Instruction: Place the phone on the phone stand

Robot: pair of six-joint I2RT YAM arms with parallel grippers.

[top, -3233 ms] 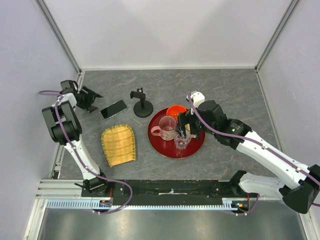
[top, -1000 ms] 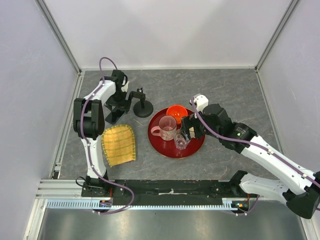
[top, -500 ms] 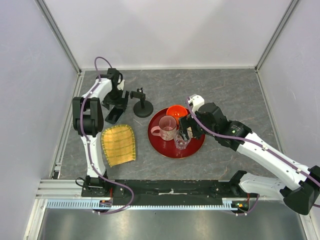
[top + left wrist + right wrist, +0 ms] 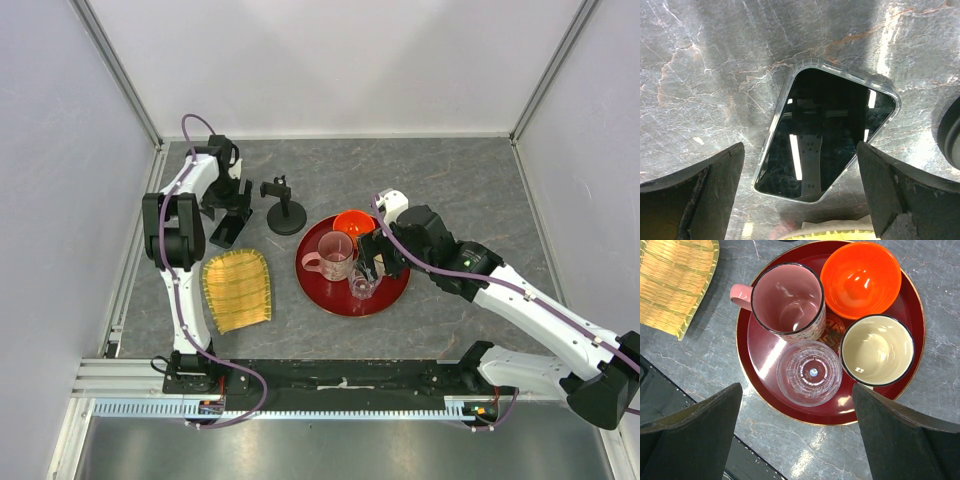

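Note:
The phone (image 4: 825, 135), black and glossy in a clear case, lies flat and askew on the grey table. My left gripper (image 4: 800, 200) hangs open directly above it, its dark fingers (image 4: 695, 195) wide on either side and touching nothing. From above, the left gripper (image 4: 229, 212) covers only the far end of the phone. The phone stand (image 4: 283, 212), a black disc base with a short post and bracket, stands just right of it; its base edge (image 4: 952, 135) also shows. My right gripper (image 4: 372, 262) hovers open over the red tray (image 4: 395, 290), empty.
The red tray (image 4: 912, 375) holds a pink mug (image 4: 787, 302), an orange bowl (image 4: 860, 277), a cream cup (image 4: 877, 350) and a clear glass (image 4: 809, 372). A yellow woven mat (image 4: 238, 288) lies near the phone, toward the front. White walls enclose the table.
My left arm swung in from the far left to above the phone, then drew slightly back and left. The phone was turned; the stand stayed put. The right arm barely moved.

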